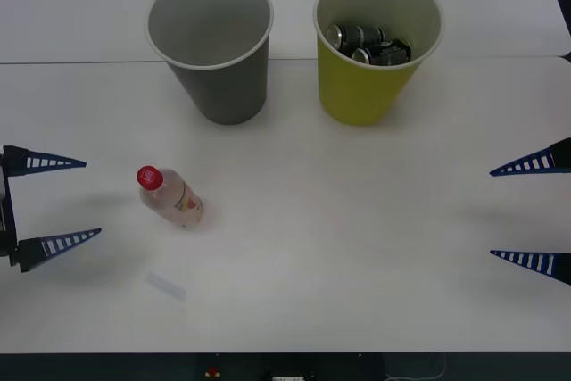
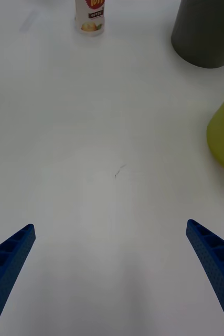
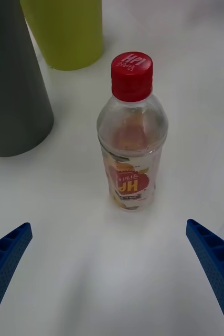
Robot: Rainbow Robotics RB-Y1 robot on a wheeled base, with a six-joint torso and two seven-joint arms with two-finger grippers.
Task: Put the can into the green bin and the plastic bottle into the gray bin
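The left gripper [image 1: 70,201] sits at the left edge of the table [image 1: 357,247], fingers spread wide and holding nothing; the arm behind it is cut off by the frame. The right gripper [image 1: 517,211] sits at the right edge, equally wide open and empty, with only its two blue finger tips in view.

The plastic bottle [image 1: 169,196] stands upright on the table, near the left gripper and apart from both bins. In the left wrist view the bottle [image 3: 132,131] shows a red cap with white lettering resembling "HP!" above small print, and a label with large letters resembling "HP" plus small print that cannot be made out.

The gray bin [image 1: 212,46] stands at the far left-centre. The green bin [image 1: 375,46] stands just beside it and holds dark cans [image 1: 368,44], partly hidden by its wall; their count and markings cannot be determined.
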